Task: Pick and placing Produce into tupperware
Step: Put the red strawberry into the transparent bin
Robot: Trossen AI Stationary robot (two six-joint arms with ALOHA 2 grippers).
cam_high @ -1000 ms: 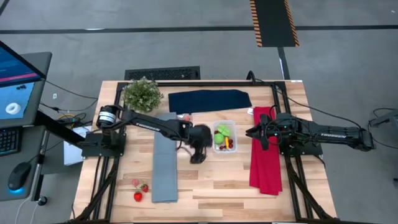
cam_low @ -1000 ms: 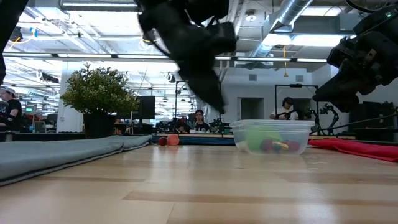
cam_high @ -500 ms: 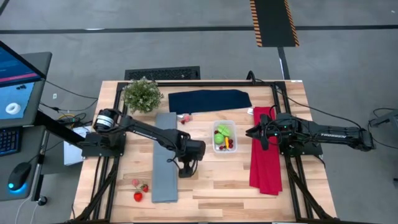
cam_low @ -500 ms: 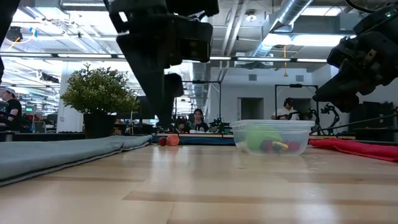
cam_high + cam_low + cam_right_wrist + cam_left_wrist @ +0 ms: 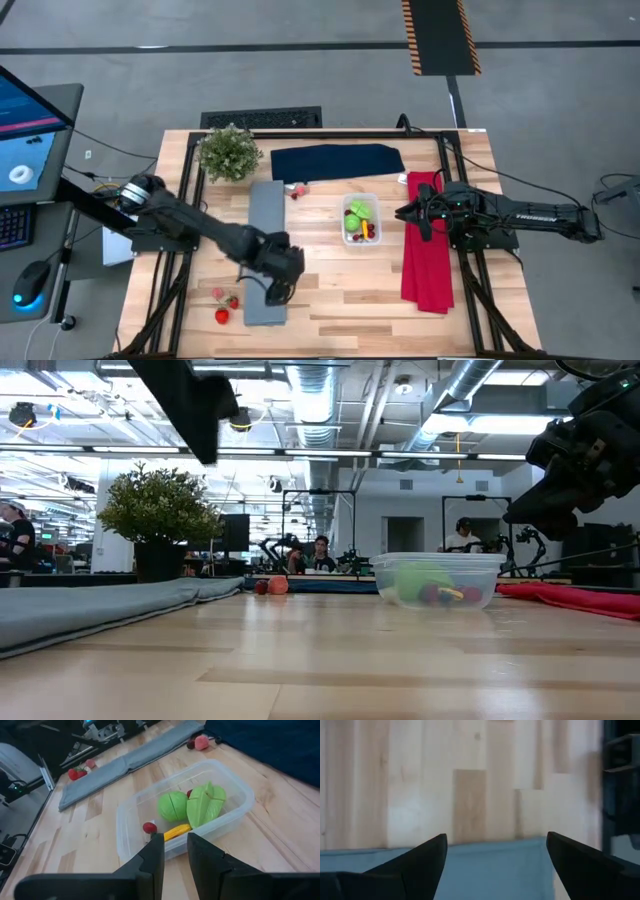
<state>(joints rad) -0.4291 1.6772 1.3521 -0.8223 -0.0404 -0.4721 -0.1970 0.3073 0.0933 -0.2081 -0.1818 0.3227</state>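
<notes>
The clear tupperware point(image 5: 360, 220) stands on the table right of centre and holds lime-green pieces point(image 5: 192, 805), a yellow piece point(image 5: 175, 832) and small red cherries. Loose produce lies outside it: red strawberries point(image 5: 224, 308) near the near left corner and two red pieces point(image 5: 297, 190) by the navy cloth. My left gripper point(image 5: 276, 292) hangs open above the near end of the grey cloth point(image 5: 470, 870), with nothing between its fingers. My right gripper point(image 5: 174, 845) waits to the right of the tub, fingers a little apart and empty.
A potted plant point(image 5: 228, 152) stands at the far left and a navy cloth point(image 5: 337, 161) lies at the far middle. A grey cloth strip point(image 5: 265, 250) runs far to near, left of centre. A red cloth point(image 5: 427, 255) lies along the right side.
My left gripper has swung away from the tub toward the table's near left, rising as it went and rolling at the wrist. It now hangs over the grey cloth's near end, still open and empty. The produce and the tub have not moved.
</notes>
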